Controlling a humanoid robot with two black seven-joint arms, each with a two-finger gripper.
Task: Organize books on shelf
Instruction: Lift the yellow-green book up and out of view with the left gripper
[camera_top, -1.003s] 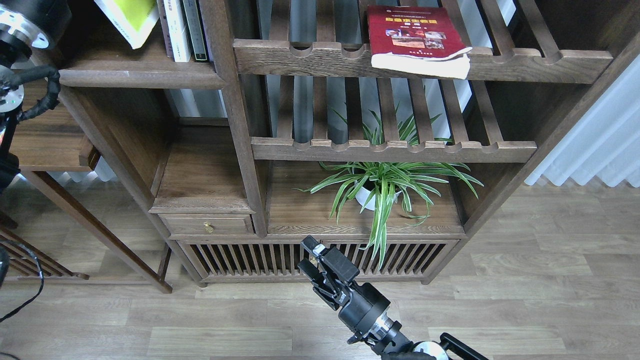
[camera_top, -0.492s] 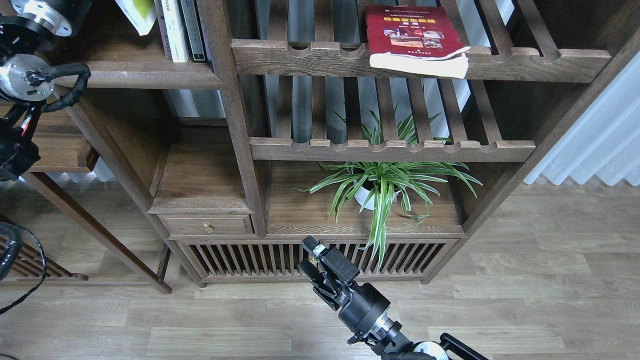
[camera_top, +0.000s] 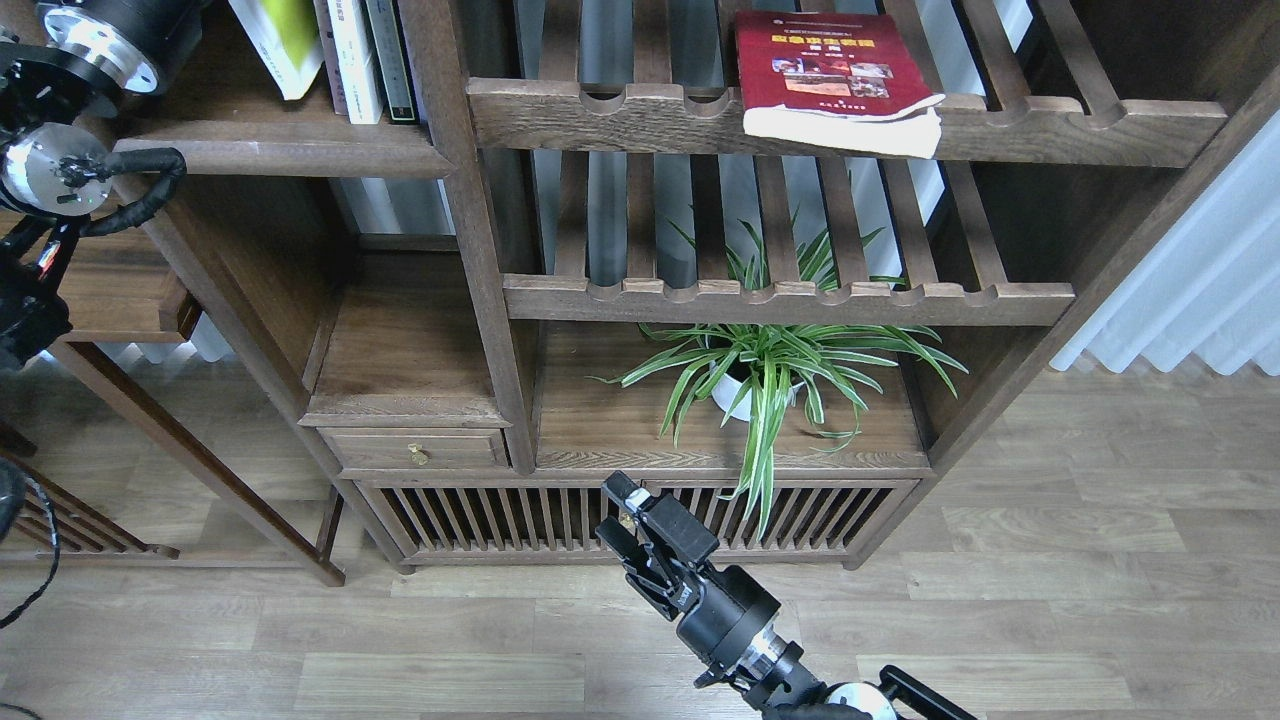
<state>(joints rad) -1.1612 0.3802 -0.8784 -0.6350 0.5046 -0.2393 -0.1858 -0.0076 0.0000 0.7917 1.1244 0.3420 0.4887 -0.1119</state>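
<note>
The yellow-green and white book (camera_top: 278, 38) stands nearly upright on the shelf (camera_top: 280, 157) at the top left, leaning against a white book (camera_top: 350, 55) and a dark one (camera_top: 388, 55). The red book (camera_top: 832, 68) with small photos lies flat on the upper slatted rack (camera_top: 620, 115), its page edge hanging over the front rail. My left arm (camera_top: 95, 60) reaches up beside the shelf's left end, and its gripper is beyond the top edge. My right gripper (camera_top: 615, 512) hangs low in front of the cabinet, open and empty.
A spider plant in a white pot (camera_top: 760, 375) stands on the lower board under a second slatted rack (camera_top: 790, 300). A small drawer (camera_top: 415, 450) sits left of it. An upright post (camera_top: 465, 200) divides shelf and racks. A white curtain (camera_top: 1200, 270) hangs at the right.
The yellow-green book has gone from a steep tilt to nearly upright against the other books. My left arm has moved right along the shelf's end. The right arm has not moved.
</note>
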